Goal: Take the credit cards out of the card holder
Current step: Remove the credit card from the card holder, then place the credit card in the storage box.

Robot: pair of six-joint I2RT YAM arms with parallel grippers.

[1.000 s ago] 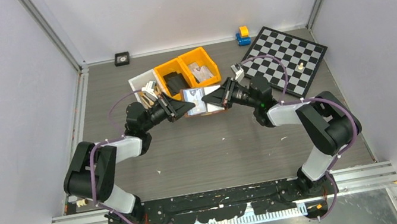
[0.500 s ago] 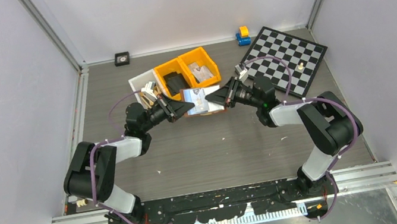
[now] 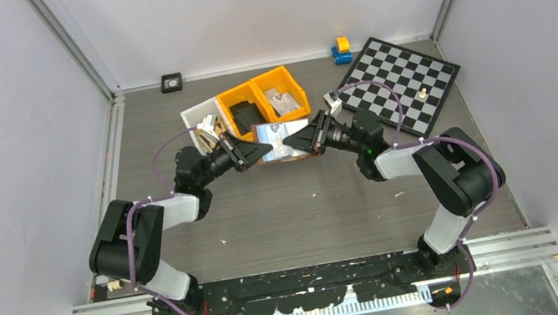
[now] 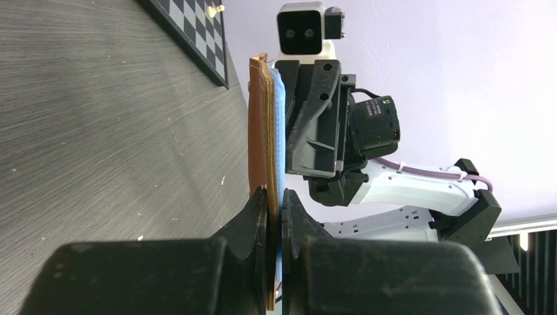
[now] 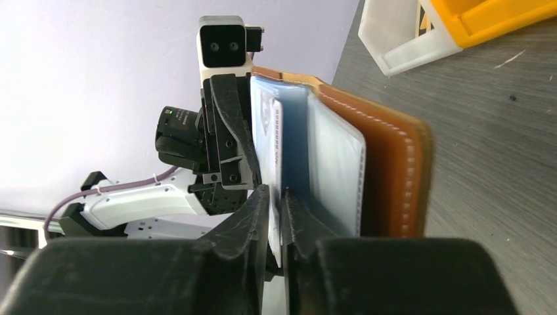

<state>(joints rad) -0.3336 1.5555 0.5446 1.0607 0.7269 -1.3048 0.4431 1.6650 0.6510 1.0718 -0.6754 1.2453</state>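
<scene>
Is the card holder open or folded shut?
Open. Right wrist view: the card holder shows blue sleeves and a credit card fanned away from its brown cover.

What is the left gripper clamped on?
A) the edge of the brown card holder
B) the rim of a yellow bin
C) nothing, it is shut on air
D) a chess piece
A: in the left wrist view, the left gripper has its fingertips pinched on either side of the card holder, whose brown edge stands between them.

One card holder [image 3: 281,136], two orange bins [image 3: 234,90], one white bin [image 3: 198,108], one chessboard [image 3: 398,75], one blue-and-yellow toy [image 3: 341,49]
</scene>
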